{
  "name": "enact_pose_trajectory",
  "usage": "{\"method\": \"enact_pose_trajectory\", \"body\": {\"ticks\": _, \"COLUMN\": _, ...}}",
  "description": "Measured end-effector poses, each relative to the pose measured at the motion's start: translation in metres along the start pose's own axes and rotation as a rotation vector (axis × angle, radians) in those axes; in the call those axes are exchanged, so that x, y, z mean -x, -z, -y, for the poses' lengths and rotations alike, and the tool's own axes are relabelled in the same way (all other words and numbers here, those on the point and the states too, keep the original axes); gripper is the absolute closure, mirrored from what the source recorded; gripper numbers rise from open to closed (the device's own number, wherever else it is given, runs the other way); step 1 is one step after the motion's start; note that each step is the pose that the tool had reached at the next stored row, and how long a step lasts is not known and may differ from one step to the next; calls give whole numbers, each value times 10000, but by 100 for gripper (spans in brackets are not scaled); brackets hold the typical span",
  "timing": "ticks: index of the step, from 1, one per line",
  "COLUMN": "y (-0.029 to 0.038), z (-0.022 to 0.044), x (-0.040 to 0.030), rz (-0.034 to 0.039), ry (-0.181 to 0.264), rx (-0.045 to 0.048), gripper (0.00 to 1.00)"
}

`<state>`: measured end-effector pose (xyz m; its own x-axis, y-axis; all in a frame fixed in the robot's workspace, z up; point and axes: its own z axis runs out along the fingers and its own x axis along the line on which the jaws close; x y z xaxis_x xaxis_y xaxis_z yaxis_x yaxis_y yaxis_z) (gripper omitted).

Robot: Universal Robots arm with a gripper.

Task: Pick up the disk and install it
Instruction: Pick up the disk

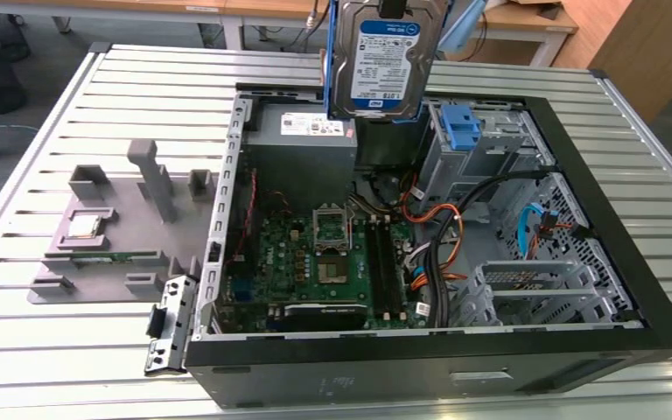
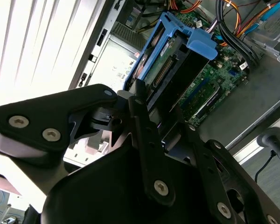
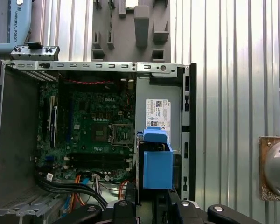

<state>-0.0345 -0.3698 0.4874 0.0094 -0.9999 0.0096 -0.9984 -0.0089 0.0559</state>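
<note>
The disk (image 1: pixel 381 61), a silver hard drive with a blue-and-white label and a blue carrier frame, hangs upright above the back of the open computer case (image 1: pixel 593 219). My gripper (image 1: pixel 392 7) is shut on its upper end. In the second wrist view the black fingers (image 2: pixel 141 109) clamp the disk (image 2: pixel 170 65) from both sides, with its connector edge and blue tab pointing down toward the motherboard. In the first wrist view the disk's blue carrier (image 3: pixel 157 163) sits over the case beside the power supply, with my gripper (image 3: pixel 149 207) right behind it.
Inside the case are the green motherboard (image 1: pixel 325 254), a grey power supply with a white label (image 1: pixel 301 129), a drive bay with a blue bracket (image 1: pixel 461 131) and loose orange and black cables (image 1: pixel 453 227). A grey fixture plate (image 1: pixel 115 219) lies on the slatted metal table (image 1: pixel 32 157).
</note>
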Motion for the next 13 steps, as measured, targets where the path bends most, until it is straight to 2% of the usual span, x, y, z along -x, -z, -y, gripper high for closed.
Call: {"method": "enact_pose_trajectory", "body": {"ticks": 13, "y": 1, "z": 7, "x": -5, "rz": 0, "ry": 1, "rx": 1, "gripper": 65}}
